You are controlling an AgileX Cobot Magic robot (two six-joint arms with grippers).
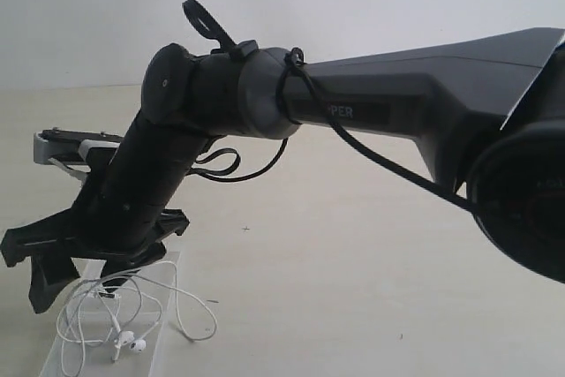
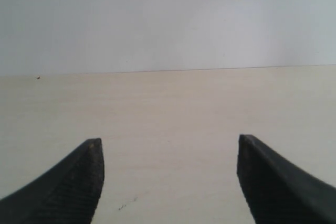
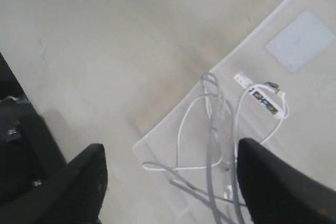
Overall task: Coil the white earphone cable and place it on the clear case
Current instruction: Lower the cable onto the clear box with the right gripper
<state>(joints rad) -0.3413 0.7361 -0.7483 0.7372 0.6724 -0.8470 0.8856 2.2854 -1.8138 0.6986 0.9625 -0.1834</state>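
Note:
The white earphone cable [image 1: 132,306] lies in loose loops on the clear case [image 1: 66,361] at the bottom left of the exterior view. Its two earbuds [image 1: 128,340] rest near the front, and one loop spills over the case's right edge onto the table. My right gripper [image 1: 26,275] reaches across and hovers open just above the cable. In the right wrist view the cable [image 3: 210,129], its plug [image 3: 241,78] and the case's white label [image 3: 300,40] show on the case [image 3: 315,108], beyond the open gripper [image 3: 170,148]. My left gripper [image 2: 170,141] is open over bare table.
The right arm's thick black body [image 1: 397,112] and its black robot cable [image 1: 380,161] span the exterior view. A black and silver part [image 1: 62,143] shows at the far left behind the arm. A pale wall stands behind the light tabletop [image 1: 353,289].

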